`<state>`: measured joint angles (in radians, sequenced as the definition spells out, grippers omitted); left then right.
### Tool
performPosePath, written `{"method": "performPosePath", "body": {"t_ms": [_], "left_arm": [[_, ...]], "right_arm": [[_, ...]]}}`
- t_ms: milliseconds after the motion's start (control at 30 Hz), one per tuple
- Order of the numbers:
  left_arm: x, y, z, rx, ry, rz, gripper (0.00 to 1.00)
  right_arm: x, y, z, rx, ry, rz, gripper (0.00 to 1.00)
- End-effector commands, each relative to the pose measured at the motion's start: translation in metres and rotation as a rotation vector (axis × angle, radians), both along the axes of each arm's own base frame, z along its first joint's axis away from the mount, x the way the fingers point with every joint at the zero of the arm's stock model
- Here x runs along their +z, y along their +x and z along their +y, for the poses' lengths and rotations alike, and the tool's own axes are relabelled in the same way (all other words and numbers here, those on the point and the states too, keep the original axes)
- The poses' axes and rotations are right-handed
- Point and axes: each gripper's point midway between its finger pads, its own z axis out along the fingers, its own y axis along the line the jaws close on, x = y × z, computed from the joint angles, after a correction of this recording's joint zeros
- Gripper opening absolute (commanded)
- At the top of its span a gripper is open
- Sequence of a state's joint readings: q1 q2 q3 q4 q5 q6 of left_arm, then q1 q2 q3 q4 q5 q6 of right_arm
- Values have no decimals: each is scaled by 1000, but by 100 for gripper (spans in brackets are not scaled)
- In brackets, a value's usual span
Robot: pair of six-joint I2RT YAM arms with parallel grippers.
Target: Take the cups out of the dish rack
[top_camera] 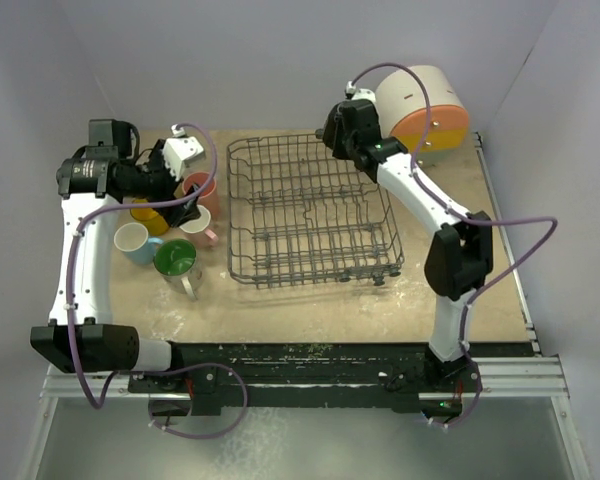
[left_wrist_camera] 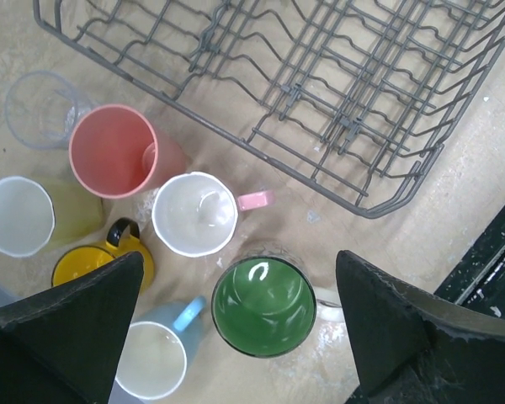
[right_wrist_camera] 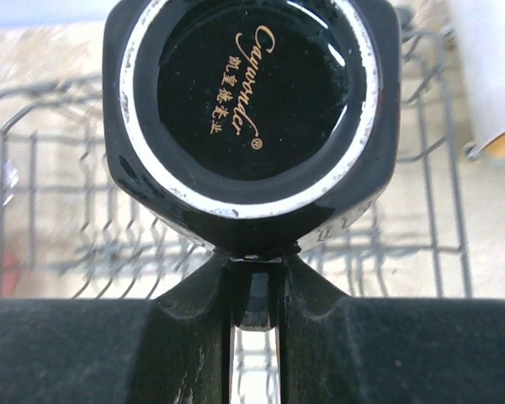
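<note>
While outstretched over the dish rack (top_camera: 280, 275), right claw (right_wrist_camera: 254, 259) tight on black cup (right_wrist_camera: 252, 93).

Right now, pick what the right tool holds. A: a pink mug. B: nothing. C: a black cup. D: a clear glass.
C: the right tool is shut on the black cup, whose glossy base with gold lettering fills the right wrist view, above the dish rack.
</note>
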<state>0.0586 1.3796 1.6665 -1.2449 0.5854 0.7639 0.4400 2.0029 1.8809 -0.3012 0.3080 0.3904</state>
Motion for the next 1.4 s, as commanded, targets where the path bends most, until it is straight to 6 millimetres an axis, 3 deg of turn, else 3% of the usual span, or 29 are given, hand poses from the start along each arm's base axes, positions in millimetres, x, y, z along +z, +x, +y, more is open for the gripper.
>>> {"method": "performPosePath", "body": {"t_ms": [0,167,400,567,700,900,1133,1367], "left_arm": [[19,7,-16,-104,-50,-127,99],[13,2,-29,-220,-80,-174,98],[-6,-5,-38,-326,-65,-227,95],[-10,0,-47,-369,-23,-304,92],[-13,4,-55,-398,2,-314,91],[19,10,-67,-421,-46,-441,90],[87,-10,-87,-417,-226,-537,88],[111,-27,-99,-442,-335,-512,85]], "right_arm": [[79,-42,44,179,209,-151,0],[79,-99,73,351,415,-79,0],[81,-181,113,600,842,84,0],[93,-222,134,744,1102,171,0],[110,-244,145,816,1217,196,0],[133,-277,155,936,1407,259,0],[154,-296,149,996,1522,271,0],[174,-315,153,1041,1600,275,0]]}}
